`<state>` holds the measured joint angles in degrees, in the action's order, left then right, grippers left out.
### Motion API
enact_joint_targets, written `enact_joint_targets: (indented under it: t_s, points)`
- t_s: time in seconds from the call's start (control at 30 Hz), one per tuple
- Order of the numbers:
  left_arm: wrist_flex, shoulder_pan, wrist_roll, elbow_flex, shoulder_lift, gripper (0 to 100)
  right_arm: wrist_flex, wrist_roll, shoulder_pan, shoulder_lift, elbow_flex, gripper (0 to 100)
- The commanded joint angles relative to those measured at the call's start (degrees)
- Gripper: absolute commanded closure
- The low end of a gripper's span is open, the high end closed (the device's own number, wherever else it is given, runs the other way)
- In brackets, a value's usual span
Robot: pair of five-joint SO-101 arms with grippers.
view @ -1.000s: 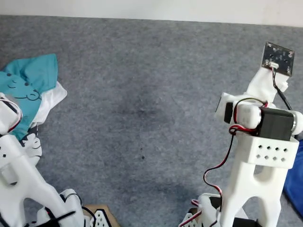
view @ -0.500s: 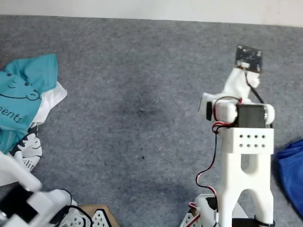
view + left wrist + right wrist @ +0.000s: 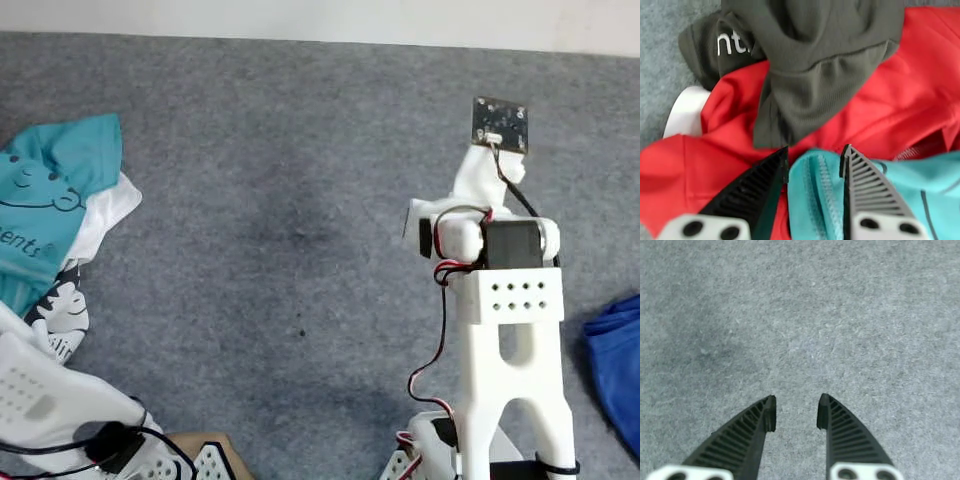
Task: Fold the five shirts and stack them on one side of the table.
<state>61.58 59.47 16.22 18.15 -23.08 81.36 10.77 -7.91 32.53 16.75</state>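
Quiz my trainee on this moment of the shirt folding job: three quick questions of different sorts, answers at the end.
1. True or false: the right gripper is shut on a shirt.
2. In the left wrist view, which one lies over the red shirt? A: dark grey shirt. B: yellow shirt. C: striped shirt.
3. Fill in: the cloth seen between the tips of the left gripper belongs to the ___ shirt.

Key
1. False: it is open above the grey table.
2. A.
3. The teal shirt.
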Motion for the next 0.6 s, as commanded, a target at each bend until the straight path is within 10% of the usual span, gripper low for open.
enact_joint_targets:
  t_s: [0.0, 0.23, 0.57]
  points:
    - [3.1, -0.4, 0.5, 5.7, 0.4, 81, -0.9, 0.0, -1.5, 1.5, -0.3, 85.3]
    - [17.4, -1.8, 0.5, 18.0, 0.2, 81, -0.8, 0.0, -2.1, 1.5, -0.2, 85.3]
    - [16.0, -4.2, 0.4, 10.8, -0.2, 81, -0.5, -1.3, -2.1, 1.5, -0.2, 85.3]
